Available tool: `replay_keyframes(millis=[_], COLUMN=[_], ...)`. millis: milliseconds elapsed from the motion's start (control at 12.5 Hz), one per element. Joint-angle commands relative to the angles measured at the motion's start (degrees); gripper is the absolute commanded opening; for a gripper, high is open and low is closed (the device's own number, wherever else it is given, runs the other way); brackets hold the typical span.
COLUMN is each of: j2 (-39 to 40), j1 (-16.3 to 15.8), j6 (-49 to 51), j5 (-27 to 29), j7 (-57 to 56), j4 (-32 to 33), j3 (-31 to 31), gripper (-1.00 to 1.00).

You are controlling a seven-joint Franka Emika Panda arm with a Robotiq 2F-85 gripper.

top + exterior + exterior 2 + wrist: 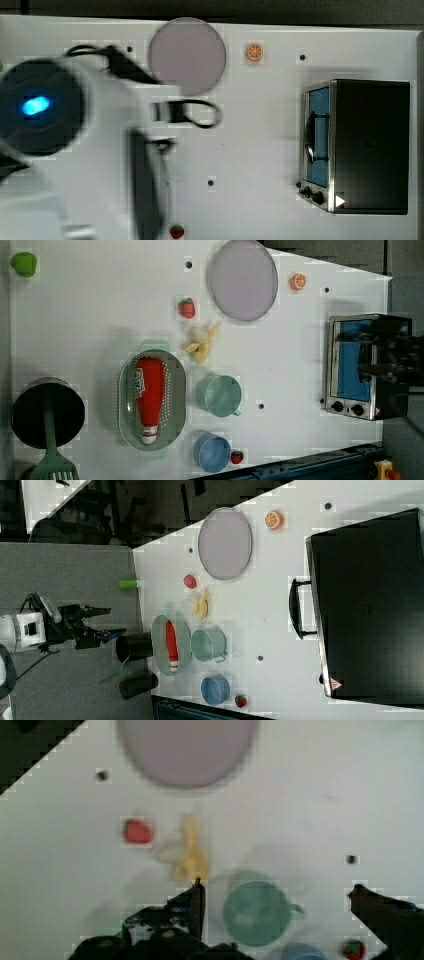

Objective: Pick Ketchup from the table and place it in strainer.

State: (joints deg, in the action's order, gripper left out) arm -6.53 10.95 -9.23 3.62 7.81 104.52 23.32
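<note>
I see the Ketchup (pixel 149 399) lying flat in the strainer (pixel 177 390), left of the green mug (pixel 223 396) in the left view, while my gripper (pixel 102 622) hangs well clear, jaws wide apart and empty. The likeliest slip now is a careless pass nudging the strainer. The bottle's white label is unreadable.
</note>
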Motion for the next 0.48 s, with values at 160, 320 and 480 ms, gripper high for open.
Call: replay_keyframes(millis=[160, 320, 480], j2=[1.56, 2.78, 3.62], j1=[1.95, 1.99, 2.0], j6=[5.98, 6.12, 6.15], j5=[-0.1, -2.28, -2.96], j7=[-5.92, -7.76, -7.75], j4=[-6.32, -7.59, -7.62], j3=[-7.77, -11.02, -12.4], gripper=[1.0, 1.0, 1.0])
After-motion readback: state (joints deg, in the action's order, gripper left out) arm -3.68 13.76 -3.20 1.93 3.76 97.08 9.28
